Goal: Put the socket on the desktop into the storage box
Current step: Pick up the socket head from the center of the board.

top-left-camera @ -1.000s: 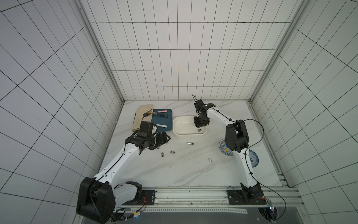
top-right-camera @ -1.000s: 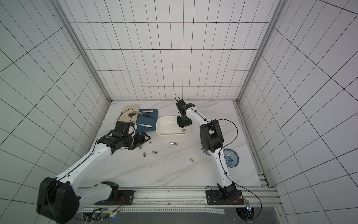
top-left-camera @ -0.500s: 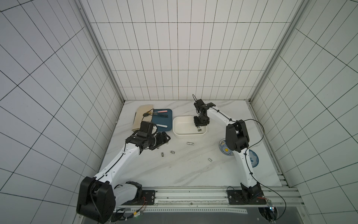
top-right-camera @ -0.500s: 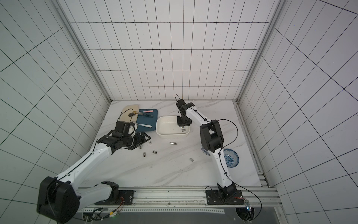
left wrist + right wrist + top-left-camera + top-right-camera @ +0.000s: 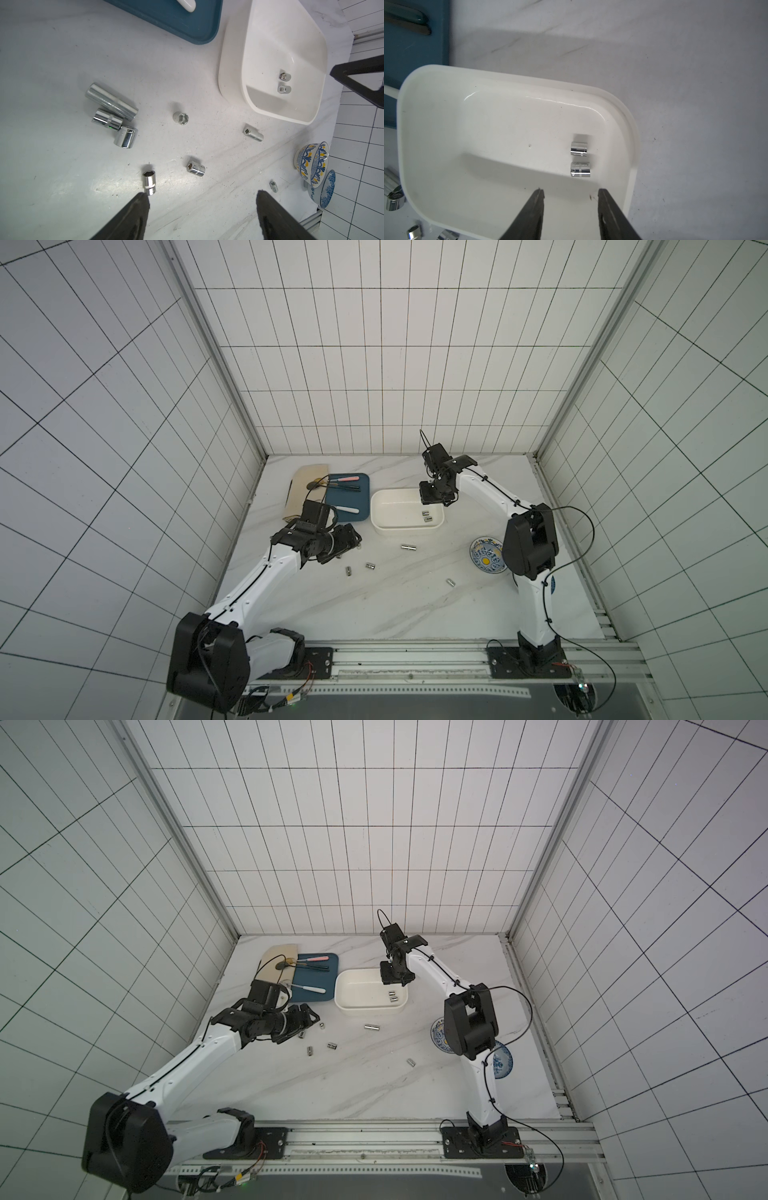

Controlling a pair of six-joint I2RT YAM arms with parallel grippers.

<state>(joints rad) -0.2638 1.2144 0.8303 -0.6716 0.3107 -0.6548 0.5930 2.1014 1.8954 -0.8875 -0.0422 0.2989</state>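
Several chrome sockets lie scattered on the white marble desktop (image 5: 415,614), among them a long socket (image 5: 111,104) and a short one (image 5: 195,167). My left gripper (image 5: 202,194) hovers low over them, open and empty, with a small socket (image 5: 149,181) just off one fingertip. It shows in both top views (image 5: 353,539) (image 5: 309,1017). The white storage box (image 5: 488,135) (image 5: 395,510) holds two small sockets (image 5: 579,148) (image 5: 580,169) side by side. My right gripper (image 5: 571,190) (image 5: 432,499) hangs above the box's right end, open with nothing between its fingers.
A dark-blue tray (image 5: 363,502) with utensils and a beige board (image 5: 299,493) lie left of the box. Blue-patterned plates (image 5: 484,560) sit under the right arm's elbow, seen side by side in the left wrist view (image 5: 311,162). A metal rail (image 5: 415,664) runs along the front edge.
My right gripper's jaws have spread a little wider above the storage box. The right arm has risen, and the left gripper stays open.
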